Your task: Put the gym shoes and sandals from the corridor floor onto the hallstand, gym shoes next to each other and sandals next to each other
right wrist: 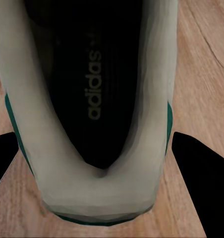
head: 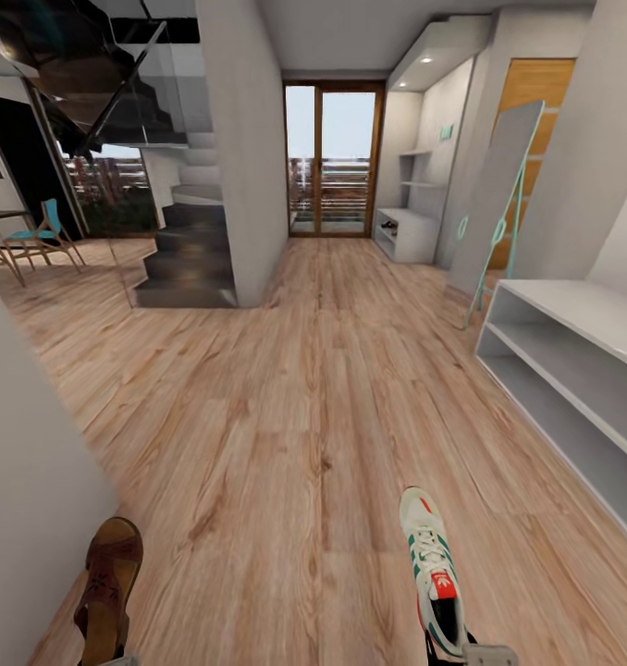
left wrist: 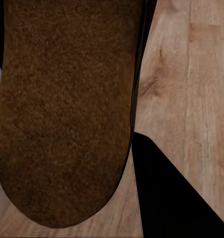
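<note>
- Robot faces down the corridor; floor [head: 295, 388] runs ahead to a glass door.
- One sandal [head: 108, 587] hangs at the head view's lower left, toe forward, held up off the boards by the look of it.
- One gym shoe [head: 434, 573] is at lower right, also toe forward, likely carried.
- Hallstand [head: 415, 231] stands far down the right wall; something dark, likely footwear, can be made out on its lower shelf. A nearer white bench [head: 572, 370] on the right has bare shelves.
- Judged: both items lifted, neither racked yet; the other sandal and shoe are likely on the rack already.
- Left gripper [left wrist: 137, 148]: a dark finger [left wrist: 166, 193] lies against the sandal sole; reads as clamped on it.
- Right gripper [right wrist: 99, 163]: dark fingers [right wrist: 198, 168] flank the shoe's heel, pressed to both sides.
</note>
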